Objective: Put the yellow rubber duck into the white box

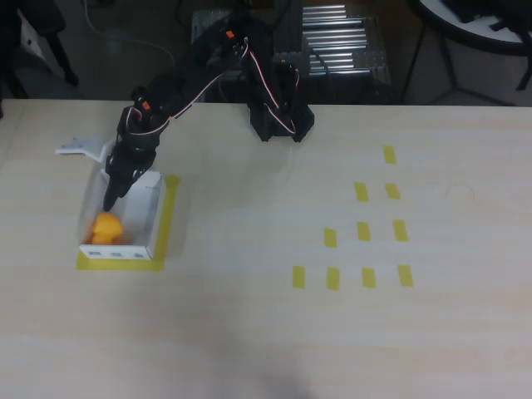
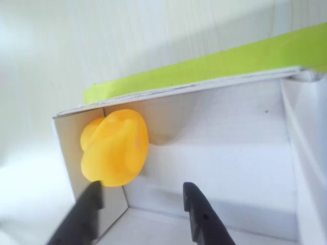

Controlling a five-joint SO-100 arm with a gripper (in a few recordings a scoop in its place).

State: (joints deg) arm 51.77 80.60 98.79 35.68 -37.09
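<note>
From the overhead view we see the whole layout: the black arm (image 1: 208,79) reaches from its base at the far edge of the pale wood-grain tabletop (image 1: 266,332) down to the white box (image 1: 152,218), which sits on a frame of yellow tape (image 1: 170,218), while a scatter of short yellow tape strips (image 1: 363,231) lies well apart to the right. The yellow rubber duck (image 1: 105,228) lies inside the box, near its front left corner in this view, and the claw (image 1: 110,199) hangs just above it.

The wrist view gives us what the overhead cannot: the duck (image 2: 115,147) is pressed into a corner, touching the box's (image 2: 230,132) thin cardboard walls. The claw (image 2: 143,201) is closing, its two dark fingers (image 2: 196,209) spread apart and gripping nothing, one tip just beside the duck.

The duck is smooth, rounded and glossy orange-yellow. We cannot tell which way it faces, nor pick out a clear long axis.
</note>
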